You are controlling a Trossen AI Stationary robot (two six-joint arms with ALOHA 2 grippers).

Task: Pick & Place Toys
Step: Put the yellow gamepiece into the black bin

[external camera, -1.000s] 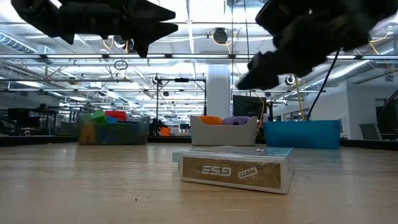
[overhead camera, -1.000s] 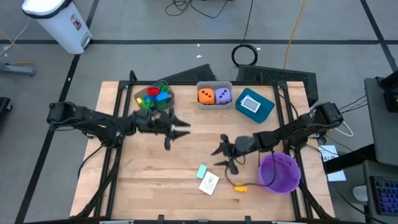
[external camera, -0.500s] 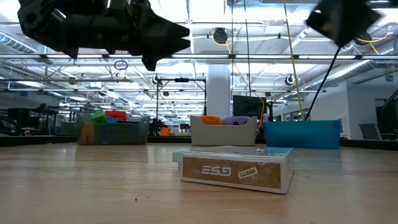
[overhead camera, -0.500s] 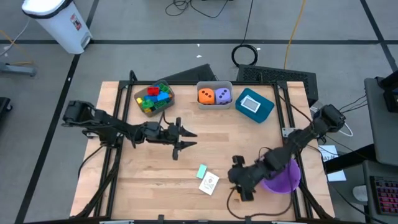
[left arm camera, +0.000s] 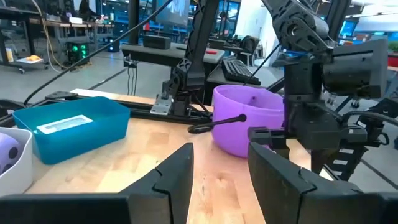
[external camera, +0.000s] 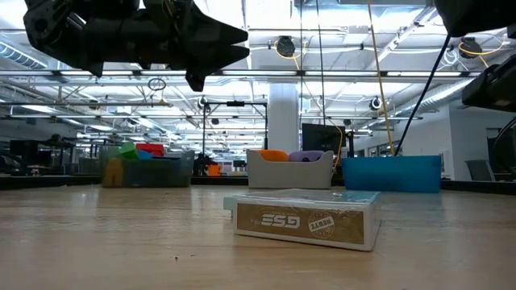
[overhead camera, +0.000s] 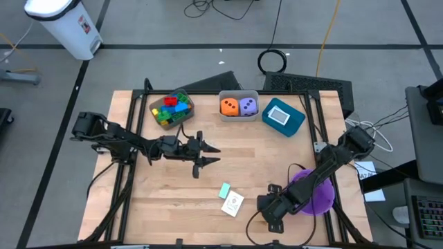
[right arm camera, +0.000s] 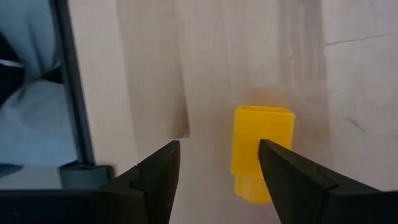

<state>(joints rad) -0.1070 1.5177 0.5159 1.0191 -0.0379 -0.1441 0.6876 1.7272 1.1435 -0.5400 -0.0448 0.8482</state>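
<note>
Right gripper [right arm camera: 214, 180] is low over the bench [overhead camera: 277, 155] near its front edge, right of centre, just beside the purple bowl [overhead camera: 315, 197]. Fingers apart, empty, pointing down at a yellow block [right arm camera: 261, 152] lying on the wood between the fingertips; looks not touched, though the wrist view is too close to be sure. In the high view the block is hidden under the arm.

Left gripper [overhead camera: 208, 154] hangs above the bench middle, left of centre, fingers partly open, holding nothing.

Coloured blocks [overhead camera: 172, 108] heaped in the clear bin [overhead camera: 160, 117] at the back edge, left. Orange die [overhead camera: 229, 106] and purple die [overhead camera: 248, 106] side by side in the grey bin [overhead camera: 239, 95] at back centre. Teal bin [overhead camera: 294, 121] at the back right, with a white-blue card [overhead camera: 279, 115] inside. Card box [external camera: 306, 219] lies flat near the front edge, centre, with a small green card [overhead camera: 224, 189] touching it.
</note>
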